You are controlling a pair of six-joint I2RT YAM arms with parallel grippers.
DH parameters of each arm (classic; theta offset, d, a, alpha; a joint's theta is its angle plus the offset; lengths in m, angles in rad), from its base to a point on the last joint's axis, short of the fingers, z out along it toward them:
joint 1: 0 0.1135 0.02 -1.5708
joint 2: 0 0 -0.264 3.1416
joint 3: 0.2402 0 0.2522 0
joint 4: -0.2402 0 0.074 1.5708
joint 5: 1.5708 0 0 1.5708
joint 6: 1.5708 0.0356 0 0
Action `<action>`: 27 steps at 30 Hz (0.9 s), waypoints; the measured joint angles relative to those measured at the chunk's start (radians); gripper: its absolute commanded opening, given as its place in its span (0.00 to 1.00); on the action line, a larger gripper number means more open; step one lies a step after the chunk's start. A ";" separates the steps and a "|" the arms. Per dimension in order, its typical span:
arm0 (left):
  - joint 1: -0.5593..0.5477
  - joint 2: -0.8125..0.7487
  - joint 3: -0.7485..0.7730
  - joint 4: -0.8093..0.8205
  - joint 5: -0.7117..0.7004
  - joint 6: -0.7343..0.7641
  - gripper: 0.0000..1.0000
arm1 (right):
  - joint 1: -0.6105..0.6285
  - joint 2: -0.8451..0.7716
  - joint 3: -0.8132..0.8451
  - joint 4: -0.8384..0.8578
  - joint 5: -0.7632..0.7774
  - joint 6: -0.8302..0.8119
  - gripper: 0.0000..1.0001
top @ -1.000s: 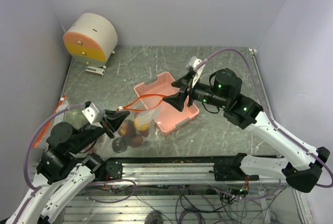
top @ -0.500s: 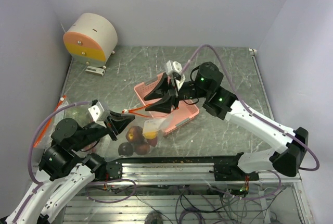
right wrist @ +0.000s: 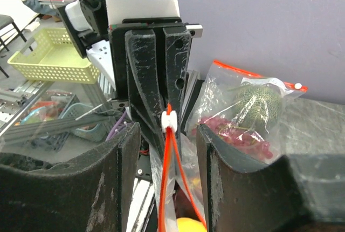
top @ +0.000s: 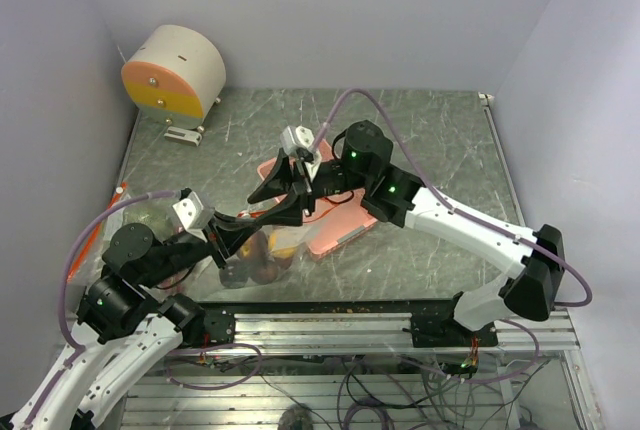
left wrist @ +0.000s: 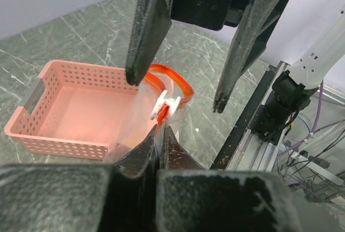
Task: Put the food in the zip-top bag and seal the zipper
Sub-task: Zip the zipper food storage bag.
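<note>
Swung left above the scratched grey table, right gripper gapes astride the zipper; left gripper pinches the zip-top bag.

Top cam: high behind the arm bases, looking down on the whole counter. Left wrist cam: close behind left gripper, facing right along the near edge. Right wrist cam: close, facing left. All three share the bag mouth.

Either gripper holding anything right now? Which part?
Left gripper pinches the bag at its mouth, just under the white slider on the orange zipper strip. Right gripper is open, straddling that strip, gripping nothing.
</note>
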 measured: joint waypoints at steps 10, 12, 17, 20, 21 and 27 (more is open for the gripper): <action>0.000 0.002 0.000 0.000 0.000 -0.001 0.07 | 0.021 0.053 0.050 0.003 0.011 -0.005 0.27; 0.000 0.002 0.000 0.000 0.000 -0.002 0.07 | 0.022 0.053 0.050 0.003 0.011 -0.006 0.26; 0.000 0.002 0.000 0.000 0.001 -0.003 0.07 | 0.022 0.053 0.050 0.000 0.011 -0.010 0.35; 0.000 0.002 0.000 0.001 0.001 -0.003 0.07 | 0.023 0.056 0.054 -0.014 0.011 -0.012 0.37; 0.000 0.002 0.000 0.001 0.001 -0.003 0.07 | 0.023 0.058 0.057 -0.020 0.011 -0.012 0.36; 0.000 0.002 0.000 0.001 0.001 -0.003 0.07 | 0.024 0.066 0.064 -0.031 0.011 -0.011 0.13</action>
